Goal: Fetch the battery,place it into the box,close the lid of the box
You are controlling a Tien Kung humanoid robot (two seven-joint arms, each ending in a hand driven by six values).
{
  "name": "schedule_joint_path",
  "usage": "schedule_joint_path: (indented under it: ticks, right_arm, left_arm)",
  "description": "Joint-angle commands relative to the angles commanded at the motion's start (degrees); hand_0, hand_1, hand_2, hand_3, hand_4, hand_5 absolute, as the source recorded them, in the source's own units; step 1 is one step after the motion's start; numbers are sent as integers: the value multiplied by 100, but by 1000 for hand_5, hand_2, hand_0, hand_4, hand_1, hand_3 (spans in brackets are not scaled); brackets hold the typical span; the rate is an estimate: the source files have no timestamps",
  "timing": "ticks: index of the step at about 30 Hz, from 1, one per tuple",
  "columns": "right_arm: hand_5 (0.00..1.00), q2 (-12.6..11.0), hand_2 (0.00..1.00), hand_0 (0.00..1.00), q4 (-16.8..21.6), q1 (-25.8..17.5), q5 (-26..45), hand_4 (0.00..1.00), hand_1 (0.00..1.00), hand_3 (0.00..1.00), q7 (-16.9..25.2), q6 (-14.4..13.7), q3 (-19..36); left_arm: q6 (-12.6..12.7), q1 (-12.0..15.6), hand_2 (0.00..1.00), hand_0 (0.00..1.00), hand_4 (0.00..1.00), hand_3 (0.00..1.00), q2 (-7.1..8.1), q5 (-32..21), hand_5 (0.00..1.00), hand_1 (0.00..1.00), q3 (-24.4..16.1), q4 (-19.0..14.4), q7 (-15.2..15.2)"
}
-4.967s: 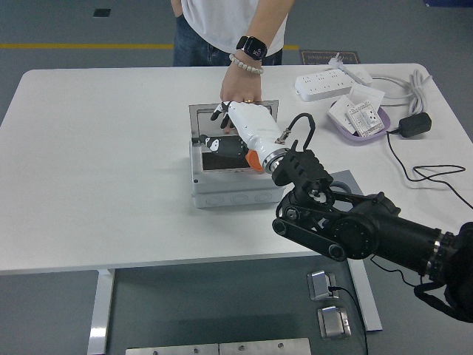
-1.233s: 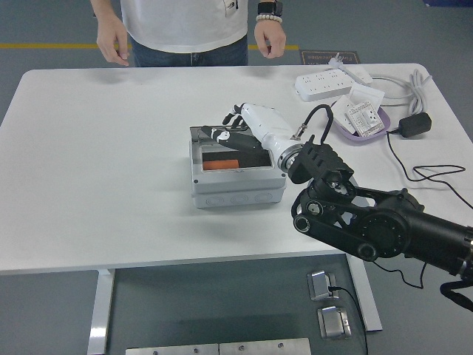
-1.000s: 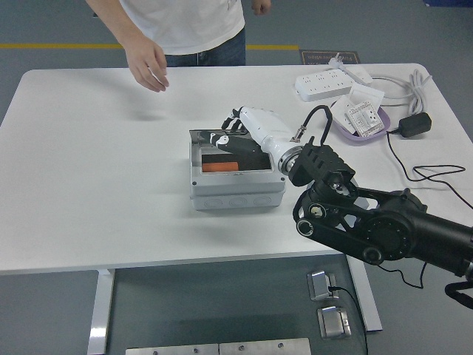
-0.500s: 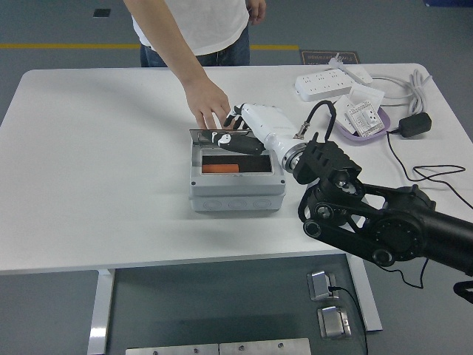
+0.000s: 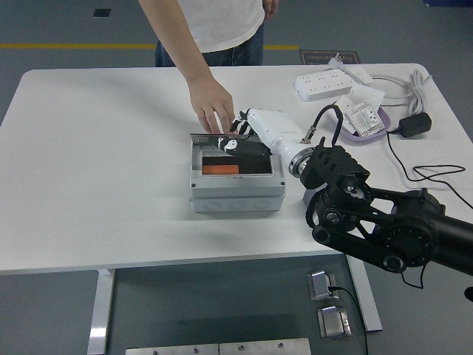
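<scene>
One black robot arm [image 5: 384,222] comes in from the lower right and reaches left over the white table [image 5: 96,185]. It ends in the right hand [image 5: 255,133], white-shelled with dark fingers [image 5: 233,144]. The fingers lie bent over the far right part of the one grey box [image 5: 235,177] that stands near the table's middle. Whether they grip anything cannot be told from here. The left arm does not show.

The box is open at the top. Inside it, toward the near side, lies one orange battery [image 5: 221,169], flat on the dark floor of the box. The lid [image 5: 211,138] rises at the box's far edge as a thin shiny plate, tilted up, with the robot's fingers just in front of it.

One person stands at the far side of the table. One person's hand [image 5: 212,103] reaches down to the lid's far edge, fingers pointing at it and touching or nearly touching it, just left of the robot's hand.

At the far right of the table sit one white power strip [image 5: 332,83], one purple tray [image 5: 361,118] holding a white packet, one black adapter [image 5: 414,123], and a coil of white cable [image 5: 414,85].
</scene>
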Motion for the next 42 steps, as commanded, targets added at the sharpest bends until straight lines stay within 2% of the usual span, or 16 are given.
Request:
schedule_joint_path:
  ticks: [28, 36, 42]
  right_arm:
    - [998, -108, 579, 659, -7, -114, 436, 871, 589, 649, 86, -5, -77]
    - [998, -265, 578, 655, -97, -276, 158, 870, 586, 648, 81, 21, 741]
    - [998, -383, 578, 650, -141, -534, 217, 870, 584, 649, 414, -163, 1423]
  left_arm:
    - [9, -40, 530, 394, 2, 487, -7, 6, 2, 600, 5, 0, -10]
    - [4, -34, 531, 395, 2, 487, -22, 33, 2, 600, -8, 0, 3]
    - [7, -28, 531, 396, 2, 487, -34, 54, 2, 600, -31, 0, 6]
